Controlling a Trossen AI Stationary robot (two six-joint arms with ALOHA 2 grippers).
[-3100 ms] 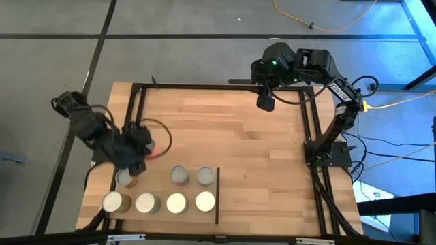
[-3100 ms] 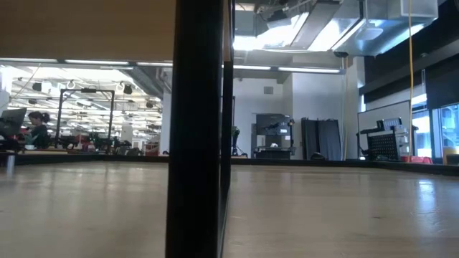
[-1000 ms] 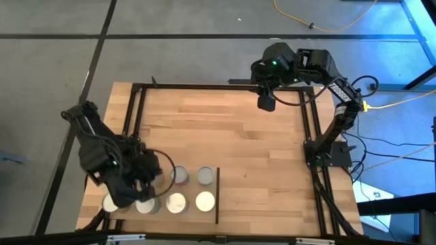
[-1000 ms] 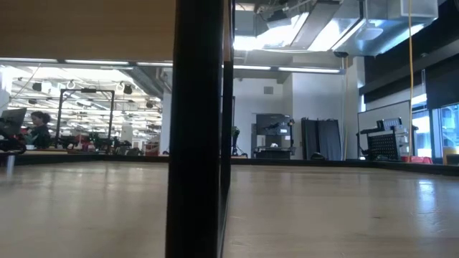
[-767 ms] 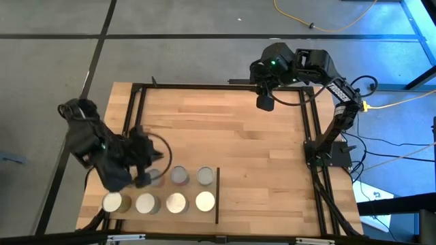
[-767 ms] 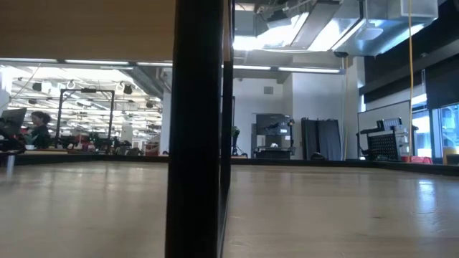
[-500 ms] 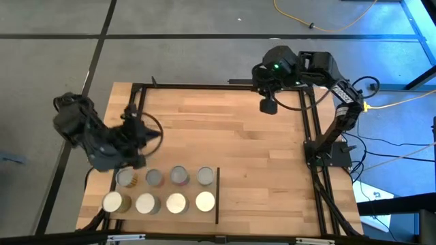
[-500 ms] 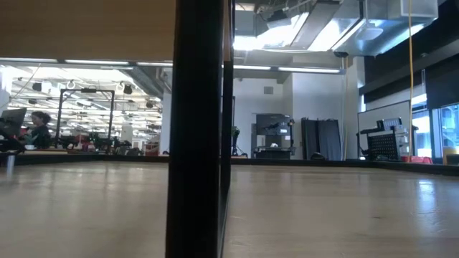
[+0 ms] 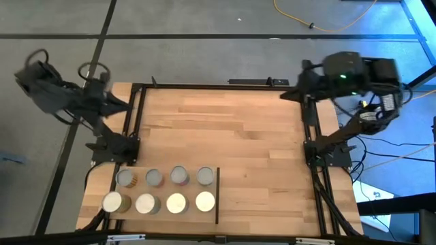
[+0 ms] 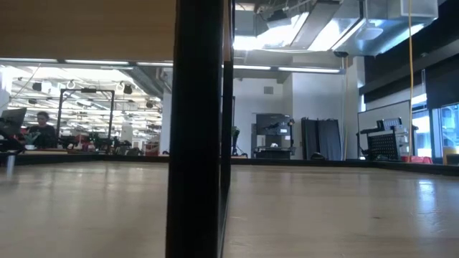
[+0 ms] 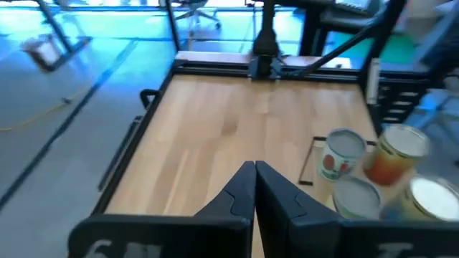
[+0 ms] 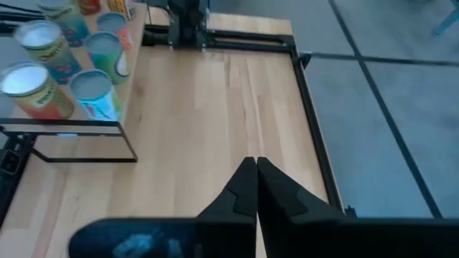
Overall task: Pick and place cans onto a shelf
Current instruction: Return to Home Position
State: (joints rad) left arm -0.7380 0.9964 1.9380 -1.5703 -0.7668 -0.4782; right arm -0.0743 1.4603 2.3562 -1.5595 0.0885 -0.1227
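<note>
Several cans stand upright in two rows on the shelf [image 9: 163, 218] at the table's near left, among them can [image 9: 154, 178] and can [image 9: 205, 201]. The shelf's black bar [image 9: 217, 196] runs along the rows' right side. My left gripper [image 11: 254, 179] is shut and empty, raised at the table's far left corner [image 9: 116, 102], well clear of the cans [image 11: 343, 154]. My right gripper [image 12: 255, 175] is shut and empty, raised at the far right corner [image 9: 294, 92]; its wrist view shows the cans [image 12: 93, 93] far off.
A black frame [image 9: 225, 84] borders the plank tabletop, with arm bases at its left [image 9: 112, 146] and right [image 9: 327, 150]. The tabletop's middle [image 9: 225, 136] is bare wood. In the low view a black post [image 10: 197, 129] stands close.
My left gripper has drawn back from the far row of cans, rising toward the table's far left corner and turning; a can it was over now stands there uncovered. My right gripper has swung from over the far edge toward the table's right edge.
</note>
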